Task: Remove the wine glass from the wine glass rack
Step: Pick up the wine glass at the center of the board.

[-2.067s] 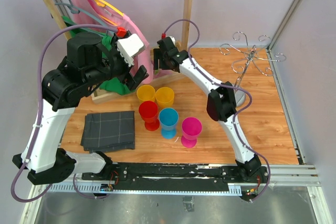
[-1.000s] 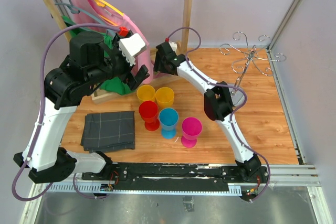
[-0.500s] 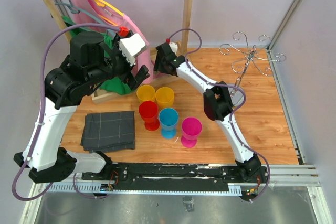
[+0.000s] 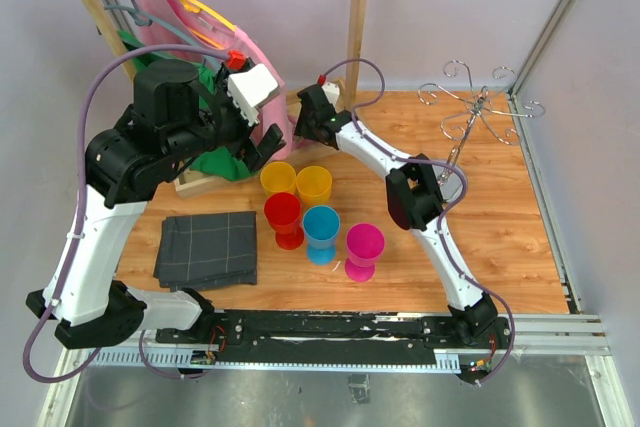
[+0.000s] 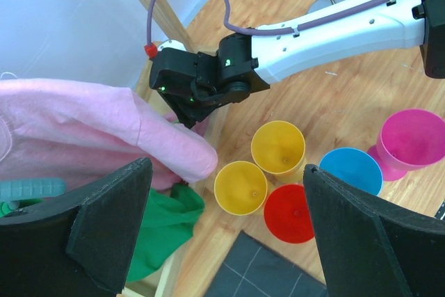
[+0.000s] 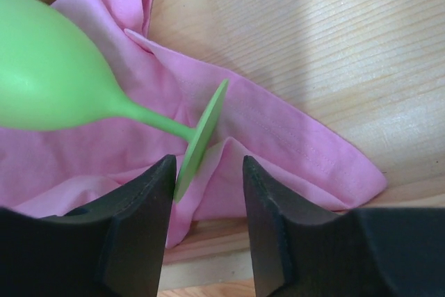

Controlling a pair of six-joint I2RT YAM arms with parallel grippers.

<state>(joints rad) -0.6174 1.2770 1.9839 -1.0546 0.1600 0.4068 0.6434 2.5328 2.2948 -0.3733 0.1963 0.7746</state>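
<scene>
While the wire rack [image 4: 478,107] is standing bare far right, the right gripper [image 6: 206,172], jaws open, is closing on a green wine glass [image 6: 62,85] lying over pink cloth [image 6: 278,137]; next, grip.

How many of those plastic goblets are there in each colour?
Yellow goblets: 2
Red goblet: 1
Blue goblet: 1
Pink goblet: 1
Green goblet, lying on the pink cloth: 1
Total: 6

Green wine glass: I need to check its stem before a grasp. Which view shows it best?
The right wrist view: the green wine glass lies on its side on pink cloth, stem and foot clear between the open fingers. The other two views do not show it.
</scene>
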